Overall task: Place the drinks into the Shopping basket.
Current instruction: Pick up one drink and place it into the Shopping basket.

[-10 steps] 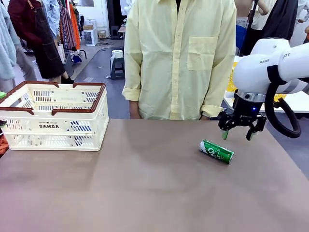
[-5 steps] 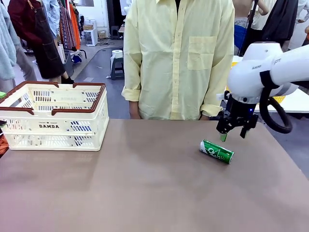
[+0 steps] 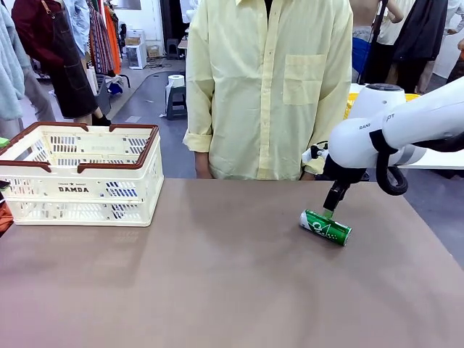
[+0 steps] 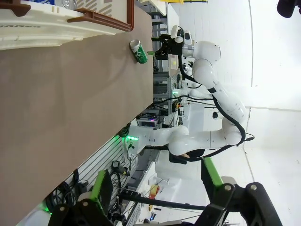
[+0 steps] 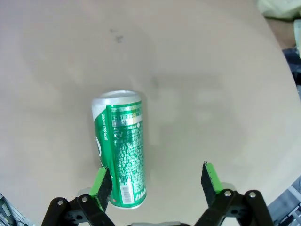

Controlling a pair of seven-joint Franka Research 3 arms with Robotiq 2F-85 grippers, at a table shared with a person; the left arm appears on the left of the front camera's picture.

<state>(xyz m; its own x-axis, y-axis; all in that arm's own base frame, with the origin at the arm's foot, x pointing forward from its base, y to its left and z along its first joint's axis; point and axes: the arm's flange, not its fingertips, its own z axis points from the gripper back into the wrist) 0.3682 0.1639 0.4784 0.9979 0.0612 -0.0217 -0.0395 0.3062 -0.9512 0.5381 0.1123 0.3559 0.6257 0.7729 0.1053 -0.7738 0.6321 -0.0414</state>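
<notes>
One green can [image 3: 325, 228] lies on its side near the far right edge of the table [image 3: 217, 290], bare brown surface all round; right fingers [image 5: 210, 178] spread wide, empty, close over it; left fingers [image 4: 102, 187] wide, empty; Shopping basket [image 3: 72, 190] far left.

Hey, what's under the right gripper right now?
A green can lying on its side on the table, off-centre beneath the open right gripper; one finger covers part of its near end.

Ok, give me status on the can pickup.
Right claw open over green can, off-centre, not gripped. Left claw open, nothing held. Can on its side, basket across the table. Person at far edge.
</notes>
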